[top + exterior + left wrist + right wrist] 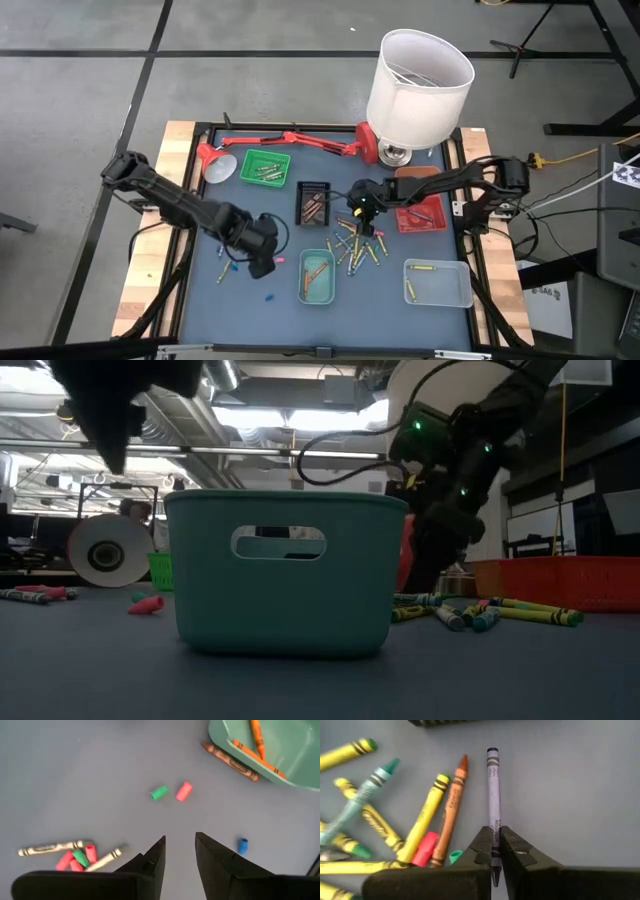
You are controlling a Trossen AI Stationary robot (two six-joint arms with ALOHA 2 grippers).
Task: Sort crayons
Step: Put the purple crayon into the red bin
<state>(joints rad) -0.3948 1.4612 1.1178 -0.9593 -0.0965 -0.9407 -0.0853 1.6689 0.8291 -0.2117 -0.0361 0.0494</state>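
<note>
Crayons (355,245) lie scattered on the blue mat between the trays. My right gripper (365,222) stands over this pile and is shut on a grey-purple crayon (493,790); yellow, orange and teal crayons (427,815) lie beside it. My left gripper (262,264) is open and empty above the mat, left of the teal tray (317,276). In the left wrist view (180,852), short green (159,793), pink (183,791) and blue (242,845) crayon bits lie ahead of its fingers, and more pieces (75,856) lie to one side. My right gripper pinches the grey-purple crayon between its two fingers near one end (494,834). The crayon runs along the fingers, with most of its length sticking out ahead of them. I cannot tell whether it is clear of the mat.
A green tray (265,167), a black tray (314,202), a red tray (420,212) and a clear tray (437,282) hold crayons. A red desk lamp (290,140) and a white shade (418,85) stand at the far edge. A brown crayon (230,761) lies against the teal tray.
</note>
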